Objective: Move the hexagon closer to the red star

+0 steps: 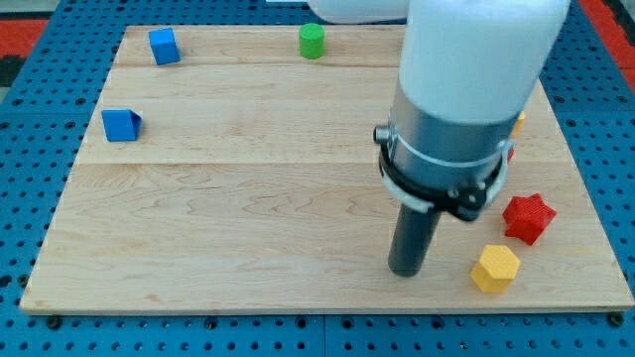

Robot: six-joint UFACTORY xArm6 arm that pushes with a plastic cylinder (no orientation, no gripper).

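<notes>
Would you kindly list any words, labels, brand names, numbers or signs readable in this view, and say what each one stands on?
None: no text, number or sign can be read anywhere in this view.
The yellow hexagon, red star, green cylinder and two blue blocks have plain faces.
The wooden board and the arm above my tip show no marking either.
</notes>
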